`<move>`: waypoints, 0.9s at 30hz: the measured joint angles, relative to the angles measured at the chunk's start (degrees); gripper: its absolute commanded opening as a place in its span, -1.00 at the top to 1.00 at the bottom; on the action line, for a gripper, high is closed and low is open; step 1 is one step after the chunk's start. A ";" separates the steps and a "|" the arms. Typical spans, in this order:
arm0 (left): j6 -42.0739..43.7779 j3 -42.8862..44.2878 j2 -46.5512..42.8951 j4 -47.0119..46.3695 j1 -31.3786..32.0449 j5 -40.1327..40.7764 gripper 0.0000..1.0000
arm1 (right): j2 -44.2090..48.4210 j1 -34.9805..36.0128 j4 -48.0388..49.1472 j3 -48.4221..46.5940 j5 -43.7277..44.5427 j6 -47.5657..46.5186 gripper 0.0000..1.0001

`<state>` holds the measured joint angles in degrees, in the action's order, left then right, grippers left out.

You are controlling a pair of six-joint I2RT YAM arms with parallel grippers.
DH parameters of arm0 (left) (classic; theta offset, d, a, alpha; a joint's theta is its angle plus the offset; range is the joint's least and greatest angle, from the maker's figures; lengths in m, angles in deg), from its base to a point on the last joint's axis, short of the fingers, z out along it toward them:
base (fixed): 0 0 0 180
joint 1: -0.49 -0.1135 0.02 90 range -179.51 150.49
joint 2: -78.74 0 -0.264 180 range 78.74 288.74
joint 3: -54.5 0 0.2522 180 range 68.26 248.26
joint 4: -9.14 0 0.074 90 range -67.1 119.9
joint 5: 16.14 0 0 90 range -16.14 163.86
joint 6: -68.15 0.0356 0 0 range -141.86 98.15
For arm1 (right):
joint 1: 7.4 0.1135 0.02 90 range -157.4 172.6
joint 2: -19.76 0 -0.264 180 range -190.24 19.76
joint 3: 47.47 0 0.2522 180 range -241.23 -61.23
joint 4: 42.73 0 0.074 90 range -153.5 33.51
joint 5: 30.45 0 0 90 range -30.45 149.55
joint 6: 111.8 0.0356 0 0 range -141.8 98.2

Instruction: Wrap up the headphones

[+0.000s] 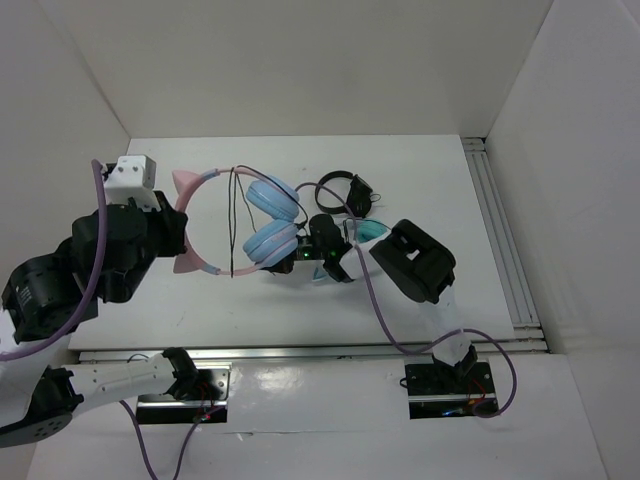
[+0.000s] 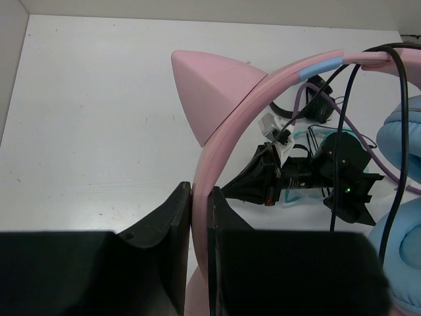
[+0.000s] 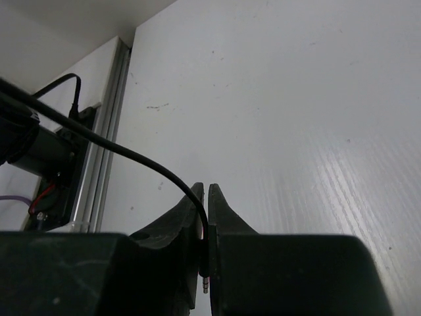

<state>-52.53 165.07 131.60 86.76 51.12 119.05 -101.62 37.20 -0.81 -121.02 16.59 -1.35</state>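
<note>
The headphones have a pink headband with cat ears and two light-blue ear cups, held above the table's middle. My left gripper is shut on the headband's left side. In the left wrist view the pink band runs up from between the jaws of that gripper, past a cat ear. The thin dark cable crosses the headband loop. My right gripper sits by the lower ear cup. In the right wrist view that gripper is shut on the cable just above its plug.
A small all-black pair of headphones lies behind the right gripper. A teal-cupped pair lies partly under the right arm. A metal rail runs along the table's right edge, and white walls enclose the table.
</note>
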 measured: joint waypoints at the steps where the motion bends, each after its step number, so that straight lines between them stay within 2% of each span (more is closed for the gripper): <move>1: 0.00 0.00 -0.04 0.37 0.00 0.02 1.00 | -0.55 0.00 0.00 -0.04 0.07 0.04 0.77; 3: 0.02 0.00 -0.15 1.16 0.00 0.13 1.00 | -1.27 0.00 -0.02 -0.26 0.13 0.09 0.77; 4: 0.02 0.00 -0.20 1.55 0.00 0.44 1.00 | -1.46 0.00 0.00 -0.33 0.17 0.09 0.89; 6: -0.04 0.00 -0.24 2.01 0.00 1.20 1.00 | -1.55 0.00 0.07 -0.31 0.28 0.11 0.99; 10: -1.11 -0.42 -0.24 2.19 0.00 4.87 1.00 | -0.33 0.09 0.46 1.97 2.32 0.17 1.00; 16: 0.61 -4.96 2.21 -3.32 -1.18 10.51 1.00 | 11.76 3.63 -3.08 13.44 15.72 -0.44 1.00; 21: 2.27 -4.48 13.35 -11.41 -11.67 6.67 1.00 | 22.58 8.28 -8.90 16.70 25.99 -0.66 1.00; 27: 3.69 -5.46 23.69 -16.33 -23.34 -3.63 1.00 | 28.35 8.63 -15.80 18.45 30.86 -1.07 1.00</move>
<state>-48.84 159.61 155.30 70.43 27.78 115.42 -73.27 45.83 -16.62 -102.57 47.45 -2.42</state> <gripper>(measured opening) 0.230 0.078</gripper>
